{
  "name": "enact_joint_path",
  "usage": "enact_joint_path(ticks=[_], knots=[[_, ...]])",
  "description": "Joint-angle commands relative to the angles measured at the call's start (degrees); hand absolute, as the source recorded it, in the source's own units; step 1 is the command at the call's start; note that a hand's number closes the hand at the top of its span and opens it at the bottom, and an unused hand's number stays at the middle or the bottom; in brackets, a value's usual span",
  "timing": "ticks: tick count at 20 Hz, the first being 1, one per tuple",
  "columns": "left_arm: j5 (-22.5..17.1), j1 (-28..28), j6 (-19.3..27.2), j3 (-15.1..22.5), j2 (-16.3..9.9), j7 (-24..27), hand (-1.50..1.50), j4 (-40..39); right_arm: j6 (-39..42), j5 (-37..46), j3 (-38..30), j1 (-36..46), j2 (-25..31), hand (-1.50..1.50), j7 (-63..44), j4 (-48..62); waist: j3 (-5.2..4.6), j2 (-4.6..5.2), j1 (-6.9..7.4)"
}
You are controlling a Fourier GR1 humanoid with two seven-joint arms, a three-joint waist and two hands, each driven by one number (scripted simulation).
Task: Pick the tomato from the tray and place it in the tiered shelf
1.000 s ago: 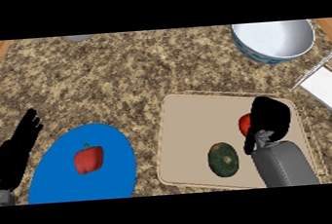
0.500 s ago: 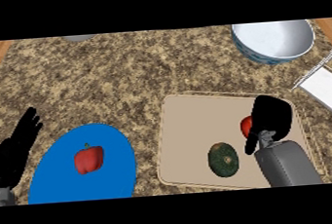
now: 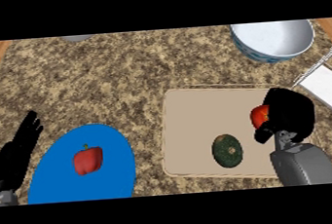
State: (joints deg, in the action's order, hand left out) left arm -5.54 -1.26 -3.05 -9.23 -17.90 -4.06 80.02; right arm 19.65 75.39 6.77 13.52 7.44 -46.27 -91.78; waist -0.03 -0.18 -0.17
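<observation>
Head view: the right hand (image 3: 290, 114) is higher and further right with the tomato (image 3: 259, 116) over the beige tray (image 3: 192, 131) than a second ago, fingers now curled round it, so the pick appears under way. Beside it lies a dark green squash (image 3: 228, 150). The left hand (image 3: 13, 154) rests open at the left edge.
</observation>
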Motion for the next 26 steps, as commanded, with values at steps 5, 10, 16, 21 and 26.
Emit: enact_joint_path(ticks=[5,10,16,21,26], knots=[[0.05,0.06,-1.16,-1.03,-0.62,0.6,0.0,0.22,-1.23,-9.25,-9.9,-5.15,2.84,1.5,3.59,-16.08,0.02,-0.02,-0.55],[0.15,2.28,-1.07,-1.72,-0.32,0.9,0.0,-3.13,7.07,-10.71,-10.43,-1.03,-1.37,1.5,-6.76,-29.72,-0.03,0.0,-0.41],[0.25,0.8,0.08,-0.35,0.71,-4.05,0.0,3.14,11.83,-18.84,-18.18,3.64,-4.25,1.5,-13.05,-44.08,0.01,-0.12,-0.29],[1.26,0.47,-0.42,-1.11,0.17,-1.77,0.0,0.86,20.19,-22.45,-23.64,11.04,-0.78,1.5,-18.27,-51.69,-0.06,-0.16,-0.61],[-0.09,3.83,-1.92,-1.84,-0.92,-4.35,0.0,0.4,22.56,-21.5,-26.03,23.13,0.87,1.5,-20.62,-47.85,-0.05,-0.18,-0.35]])
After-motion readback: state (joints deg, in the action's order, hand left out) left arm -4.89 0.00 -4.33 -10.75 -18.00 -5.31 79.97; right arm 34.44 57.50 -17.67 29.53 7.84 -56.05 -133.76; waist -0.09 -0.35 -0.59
